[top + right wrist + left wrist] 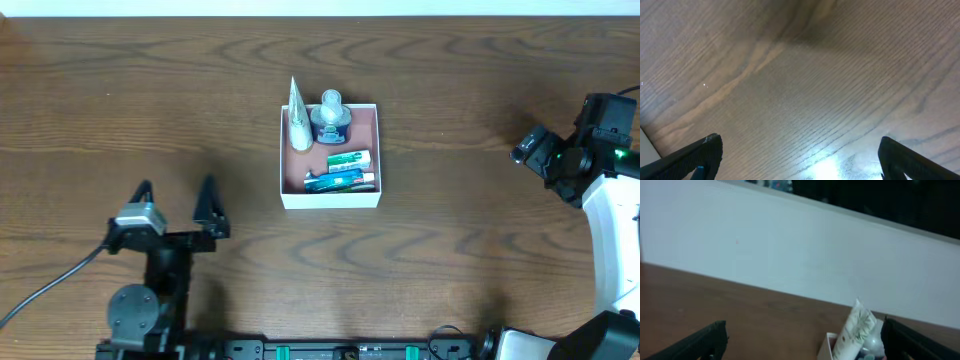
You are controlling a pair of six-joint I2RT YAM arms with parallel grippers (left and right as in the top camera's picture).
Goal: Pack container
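The container point(372, 118), a square white-walled box with a reddish-brown floor, sits mid-table. Inside it a white tube point(297, 122) stands leaning at the back left, a bluish bottle point(331, 118) is beside it, and green and blue flat packs point(348, 160) lie at the front. My left gripper point(177, 193) is open and empty, to the container's front left, well apart from it. In the left wrist view the white tube point(855, 330) and the container's corner point(826, 347) show between the open fingers. My right gripper point(800, 160) is open over bare wood; its arm point(575, 150) is at the far right.
The wooden table point(450, 230) runs wide on all sides of the container. A white wall point(790, 260) rises behind the table's far edge. The left arm's base and cable point(50, 285) occupy the front left corner.
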